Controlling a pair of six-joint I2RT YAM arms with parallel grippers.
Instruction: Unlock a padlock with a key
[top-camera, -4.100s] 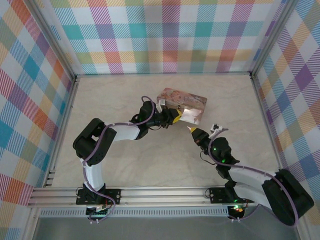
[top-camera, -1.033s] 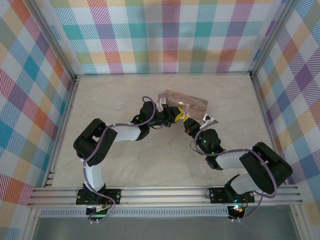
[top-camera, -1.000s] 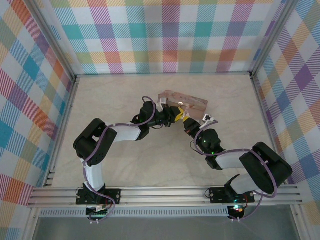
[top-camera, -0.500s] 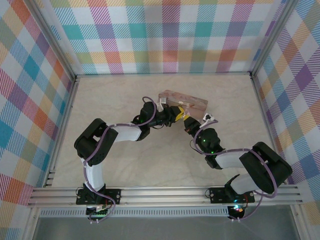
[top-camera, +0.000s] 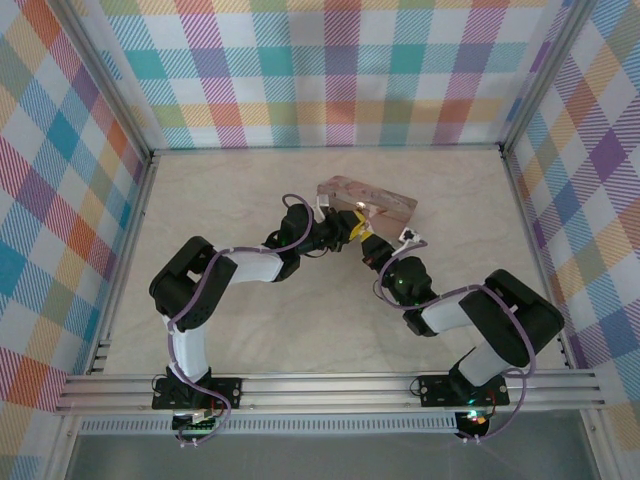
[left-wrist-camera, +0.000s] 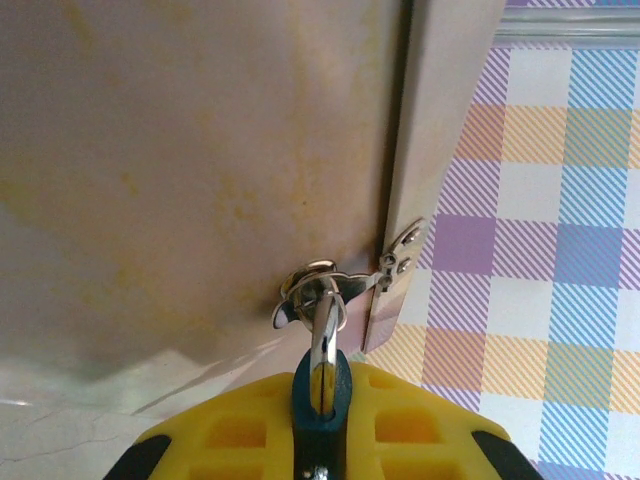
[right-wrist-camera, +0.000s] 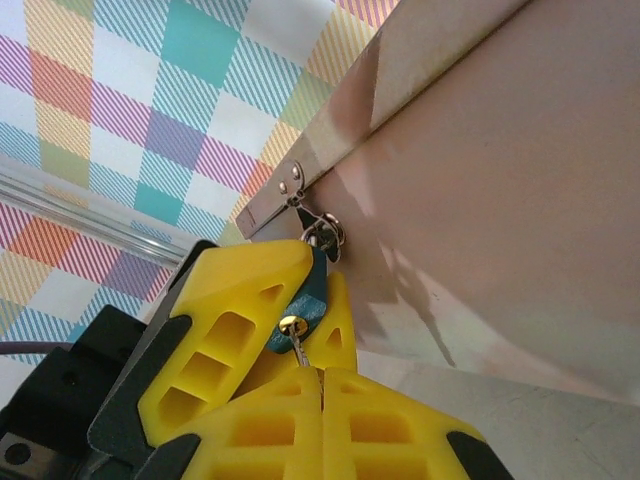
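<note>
- Comparing with the overhead views of the last few seconds: the right gripper (top-camera: 372, 243), which was standing well apart from the tin, is now meeting the left gripper (top-camera: 350, 228) at the front of the pink floral rectangular tin (top-camera: 385, 205).
- The left gripper's yellow fingers are clamping tight on the tiny blue-bodied padlock with its thin silvery shackle (left-wrist-camera: 320, 385). The shackle is hanging through the small metal hasp loop (left-wrist-camera: 318, 285) on the tin's front wall, so the padlock is sitting just beside that wall and is looking fastened.
- The right gripper's fingers are pressing together on the thin pale silvery key (right-wrist-camera: 300, 348), and its tip is reaching the brass keyhole (right-wrist-camera: 292, 325) at the padlock's end.
- Judging from this, insertion is starting or just finishing, though I cannot tell the depth. Turning the key is looking like the step to come.
- The tin is sitting tilted, with one edge lifting off the pale marbled tabletop (top-camera: 250, 320). Plaid walls (top-camera: 330, 70) are enclosing the workspace.
- Both sets of yellow fingers are crowding the keyhole, and the tin's wall is standing close, leaving little room for twisting. A slack shackle could be letting the padlock swing off line.
</note>
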